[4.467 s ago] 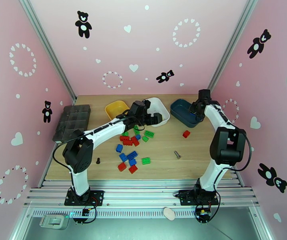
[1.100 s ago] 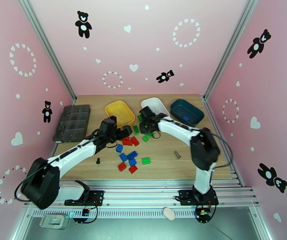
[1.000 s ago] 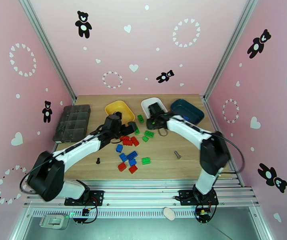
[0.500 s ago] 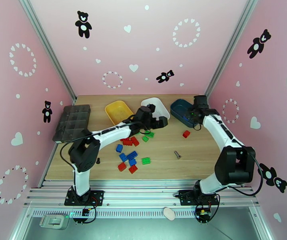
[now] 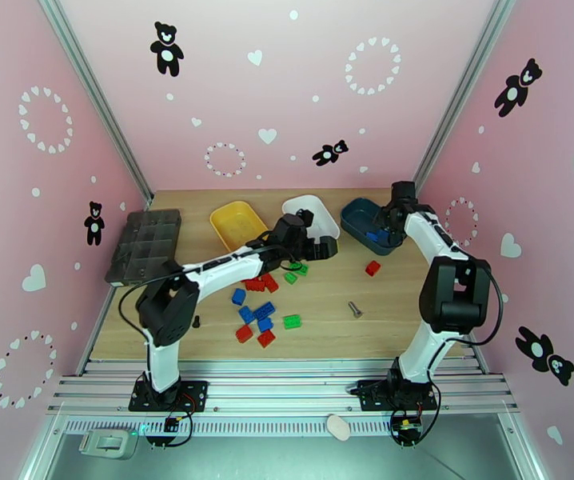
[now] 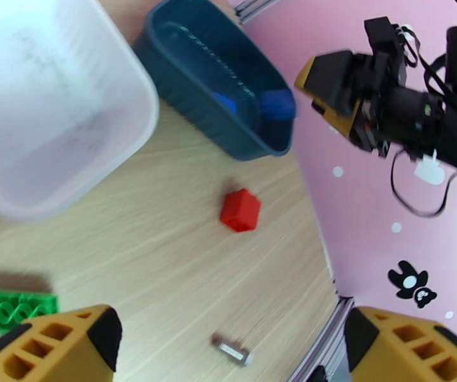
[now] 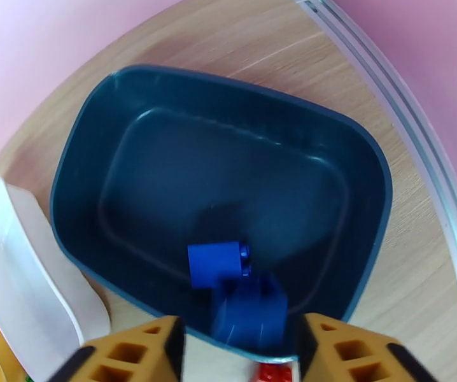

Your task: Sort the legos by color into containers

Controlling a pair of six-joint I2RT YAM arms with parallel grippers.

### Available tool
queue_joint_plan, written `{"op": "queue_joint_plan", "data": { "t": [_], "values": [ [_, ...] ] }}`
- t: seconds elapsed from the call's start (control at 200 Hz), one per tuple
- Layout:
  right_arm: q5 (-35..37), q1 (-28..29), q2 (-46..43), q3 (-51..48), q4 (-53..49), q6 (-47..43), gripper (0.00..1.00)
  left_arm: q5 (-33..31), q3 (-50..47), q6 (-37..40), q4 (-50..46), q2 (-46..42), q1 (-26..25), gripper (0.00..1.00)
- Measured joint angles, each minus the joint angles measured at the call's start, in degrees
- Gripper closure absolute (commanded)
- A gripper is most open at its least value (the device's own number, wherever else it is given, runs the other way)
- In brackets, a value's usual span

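Left end effector (image 6: 228,342) agape; right end effector (image 7: 241,348), seemingly empty, spread over teal tub (image 7: 228,167).

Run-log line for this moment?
right gripper open over teal tub | blue lego inside, blurred blue lego under gripper | left gripper open, empty, near white tub

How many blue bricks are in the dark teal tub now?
2. One blue brick lies in the dark teal tub; the second brick, blurred, is right beside it, by the wall. None seems hidden.
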Motion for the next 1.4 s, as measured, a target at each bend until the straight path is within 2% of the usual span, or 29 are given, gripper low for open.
{"op": "queue_joint_plan", "data": {
  "t": [0.185,0.34,0.516,0.761,0.916,1.106,1.401],
  "values": [
    [-0.85,0.79,-0.76,-1.4,1.18,-0.2,0.39,-4.13,-6.34,1.79,-1.86,-8.96,1.51,0.02],
    [-1.9,4.92,-5.09,-6.03,1.79,-1.2,0.39,-8.44,-13.33,3.39,-4.68,-17.53,2.95,0.02],
    [-2.54,15.8,-8.96,-8.76,2.38,-2.56,0.41,-14.32,-20.76,4.33,-10.97,-27.23,5.57,0.05],
    [-3.72,32.92,-9.27,-10.47,2.25,-3.82,0.44,-21.73,-28.7,4.59,-20.22,-38.88,7.45,0.09],
    [-6.23,40.7,-8.98,-11.82,2.4,-4.09,0.42,-23.08,-33.55,4.09,-23.1,-40.72,7.5,0.17],
    [-9.11,47.12,-9.01,-17.86,3.19,-3.37,0.42,-23.58,-38.36,3.08,-25.33,-40.04,7.5,0.25],
    [-10.54,50.29,-12.92,-26.8,4.42,0.17,0.43,-24.96,-39.28,3.28,-25.03,-33.9,7.5,0.34]
  ]
}}
